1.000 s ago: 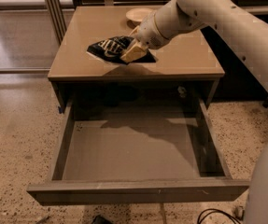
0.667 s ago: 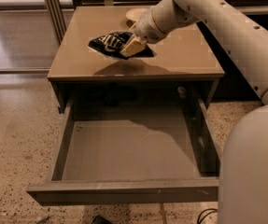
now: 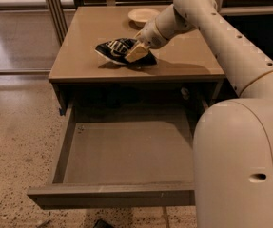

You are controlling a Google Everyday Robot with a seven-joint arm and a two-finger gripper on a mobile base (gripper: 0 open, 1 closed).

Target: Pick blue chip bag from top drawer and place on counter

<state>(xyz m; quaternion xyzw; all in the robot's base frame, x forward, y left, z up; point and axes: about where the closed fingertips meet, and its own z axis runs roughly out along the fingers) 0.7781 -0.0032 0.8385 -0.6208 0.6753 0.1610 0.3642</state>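
The blue chip bag (image 3: 118, 49) lies on the counter (image 3: 79, 61), near its middle. My gripper (image 3: 137, 52) reaches in from the right and is shut on the bag's right end, its tan fingers (image 3: 135, 53) low over the counter top. The bag's underside touches the counter. The top drawer (image 3: 126, 151) is pulled fully open below the counter and nothing shows inside it. Its plain front panel (image 3: 112, 194) faces the camera.
A cream bowl (image 3: 143, 15) sits at the back of the counter, just behind my arm. My white arm and base (image 3: 240, 165) fill the right side and cover the drawer's right front corner. Speckled floor (image 3: 17, 141) lies to the left.
My gripper has lowered with the blue chip bag. The bag was held above the counter and now rests on it. The drawer has not moved.
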